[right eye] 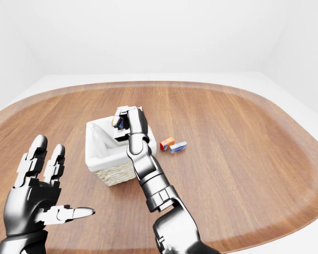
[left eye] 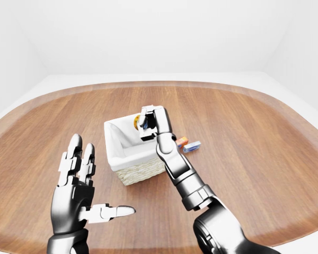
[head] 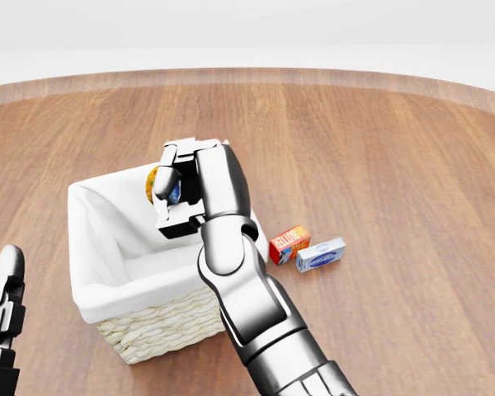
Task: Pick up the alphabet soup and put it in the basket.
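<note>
Right hand [head: 181, 196]: fingers clenched round the soup can [head: 159, 185], held above the open basket [head: 107, 299].
Soup can: on the hand's left side in the head view, over the white lining, not yet inside.
Left hand [left eye: 77, 193]: released, fingers spread, holding nothing, well apart from the basket.
Small boxes [head: 307, 249]: on the table [head: 412, 165], right of the hand, untouched.
Step in hand: lowering and release, by my judgement.
Doing it well: centre the can over the cavity, clear of the rim, lower it, then let go.
</note>
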`<state>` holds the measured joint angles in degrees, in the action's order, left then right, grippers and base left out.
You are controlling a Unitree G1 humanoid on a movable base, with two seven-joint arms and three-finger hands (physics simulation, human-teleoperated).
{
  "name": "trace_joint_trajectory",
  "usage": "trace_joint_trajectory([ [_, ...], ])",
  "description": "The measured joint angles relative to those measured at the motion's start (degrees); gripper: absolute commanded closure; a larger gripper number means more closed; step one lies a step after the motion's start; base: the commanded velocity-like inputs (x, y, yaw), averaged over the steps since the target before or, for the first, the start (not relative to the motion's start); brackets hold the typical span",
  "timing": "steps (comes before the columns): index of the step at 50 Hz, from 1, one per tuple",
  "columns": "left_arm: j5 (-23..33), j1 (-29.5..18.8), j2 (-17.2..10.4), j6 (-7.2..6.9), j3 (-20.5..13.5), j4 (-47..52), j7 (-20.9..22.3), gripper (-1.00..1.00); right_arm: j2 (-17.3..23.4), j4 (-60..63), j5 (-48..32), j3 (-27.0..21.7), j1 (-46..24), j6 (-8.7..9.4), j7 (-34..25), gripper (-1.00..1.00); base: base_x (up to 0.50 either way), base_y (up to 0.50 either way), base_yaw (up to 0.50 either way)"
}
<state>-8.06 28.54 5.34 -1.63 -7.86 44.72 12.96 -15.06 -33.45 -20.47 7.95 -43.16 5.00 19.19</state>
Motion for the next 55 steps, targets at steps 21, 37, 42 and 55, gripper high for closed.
trace_joint_trajectory([
  [21,-0.38,0.15,0.54,-0.23,-0.74,0.46,0.89,-1.0,-2.16,-15.63,-2.59,-0.55,-5.07,0.0,5.87,1.0,0.0,0.0,0.0],
  [37,-0.65,0.19,0.76,-0.53,-1.15,0.85,1.23,-1.0,-2.79,-18.08,-4.29,-0.41,-5.76,0.0,7.96,1.0,0.0,0.0,0.0],
  [42,-0.72,0.22,0.87,-0.64,-1.29,0.99,1.37,-1.0,-2.98,-18.26,-5.01,-0.31,-5.77,-0.03,8.63,1.0,0.0,0.0,0.0],
  [55,-0.64,0.29,1.06,-0.68,-1.35,1.12,1.59,-1.0,-3.35,-18.32,-5.71,-0.31,-6.04,-0.39,9.9,-1.0,0.0,0.0,0.0],
])
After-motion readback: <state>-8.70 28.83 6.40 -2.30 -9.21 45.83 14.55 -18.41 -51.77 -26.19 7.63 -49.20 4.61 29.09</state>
